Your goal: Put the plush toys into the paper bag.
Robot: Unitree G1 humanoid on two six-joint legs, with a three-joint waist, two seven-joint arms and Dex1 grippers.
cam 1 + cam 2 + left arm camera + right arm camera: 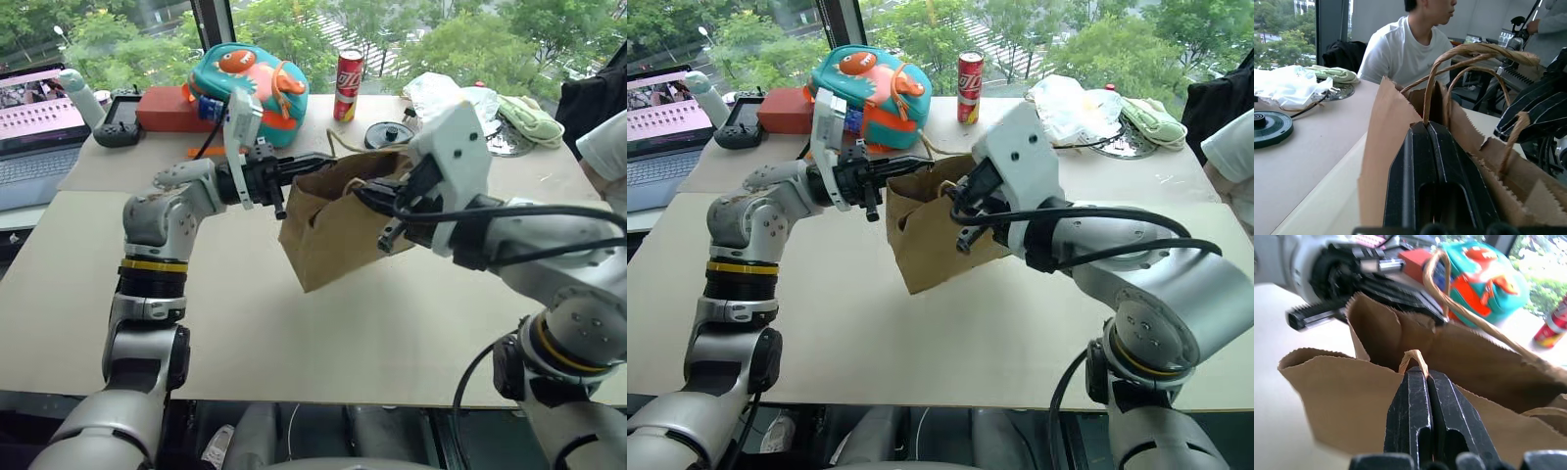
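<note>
- The bag (pixel 328 230) hangs tilted above the table (pixel 294 323), held between both arms.
- The left fingers (pixel 1437 161) are closed on one side of its rim.
- The right fingers (pixel 1432 411) are closed on the opposite rim, at a twine handle (pixel 1413 357).
- A backpack (pixel 250 83) and can (pixel 348 85) stand behind.

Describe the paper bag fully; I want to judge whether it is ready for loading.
The paper bag is plain brown kraft paper with a saw-toothed rim and thin twisted beige twine handles. It hangs lifted off the table, tilted, its mouth open. The left gripper is shut on one rim wall and the right gripper is shut on the opposite rim by a handle's base, pulling the mouth apart. The paper is creased. No toys can be seen inside it.
</note>
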